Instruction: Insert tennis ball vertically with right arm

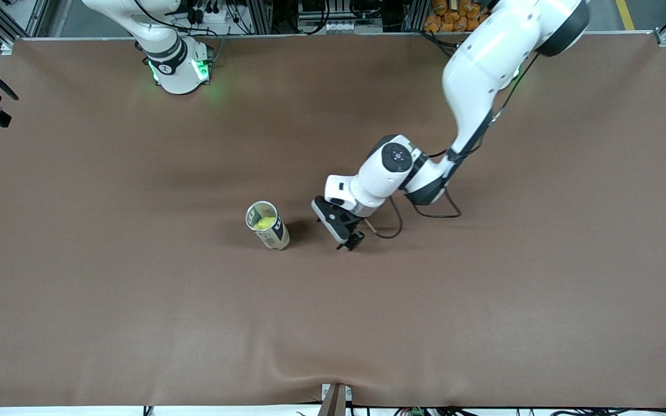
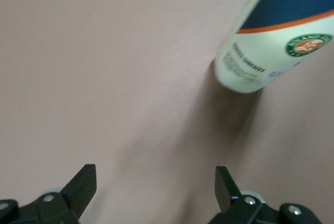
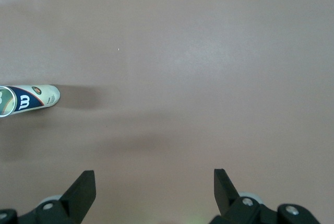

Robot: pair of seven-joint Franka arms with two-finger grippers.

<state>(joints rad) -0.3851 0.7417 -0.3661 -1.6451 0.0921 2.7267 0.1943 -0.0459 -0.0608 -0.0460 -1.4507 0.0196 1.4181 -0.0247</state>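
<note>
Front view: high above the table (image 1: 136, 323), looking steeply down from across it toward the arm bases along the upper edge of the frame, taking in nearly the whole brown surface.

Left wrist view: low and close over the table, own fingertips (image 2: 83, 182) at the bottom corners, the tube (image 2: 271, 41) large in the upper right.

Right wrist view: higher up, looking straight down, own fingertips (image 3: 83, 187) at the bottom, the same tube (image 3: 28, 98) small at the left edge.

Shared by all three: the tube (image 1: 267, 225), just left of centre in the front view.
</note>
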